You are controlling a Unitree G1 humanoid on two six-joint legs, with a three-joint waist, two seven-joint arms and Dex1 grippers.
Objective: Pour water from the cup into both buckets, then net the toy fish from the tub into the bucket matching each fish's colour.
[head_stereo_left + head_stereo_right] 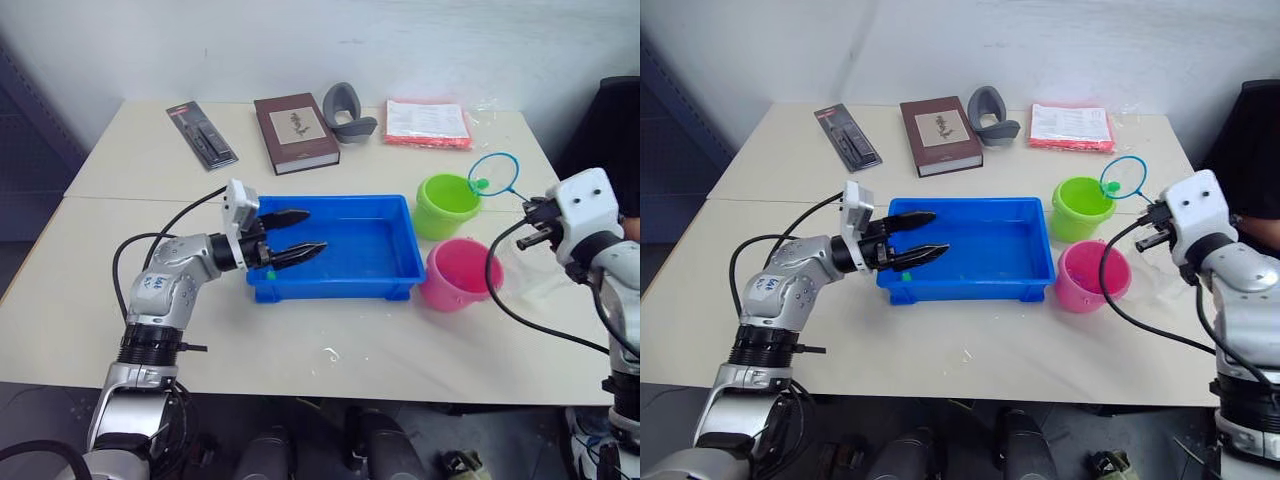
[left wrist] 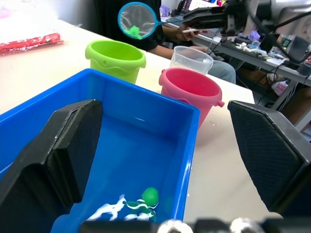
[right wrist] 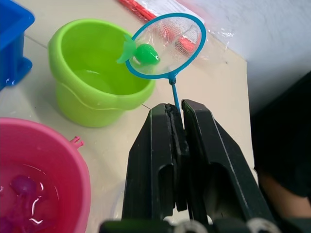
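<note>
Right tool (image 3: 177, 127): black fingers pinched tight on the thin stick of the net (image 3: 166, 46). Round blue ring holds a glossy green fish (image 3: 145, 53) just over the far rim of the lime green bucket (image 3: 92, 82). Smooth pink bucket (image 3: 41, 179) holds water and magenta fish. Left tool (image 1: 290, 235) spread wide, empty, over the left end of the rectangular blue tub (image 1: 385, 285). Clear cup (image 2: 192, 58) stands right of the pink bucket.

A brown book (image 1: 296, 131) lies on the table (image 1: 330, 345) near its far edge. Beside it to the left sits a black flat pack (image 1: 203, 134), lying at a slant. Just right of the book rests a grey curved holder (image 1: 347, 111), and further right a red-edged plastic packet (image 1: 428, 123).
</note>
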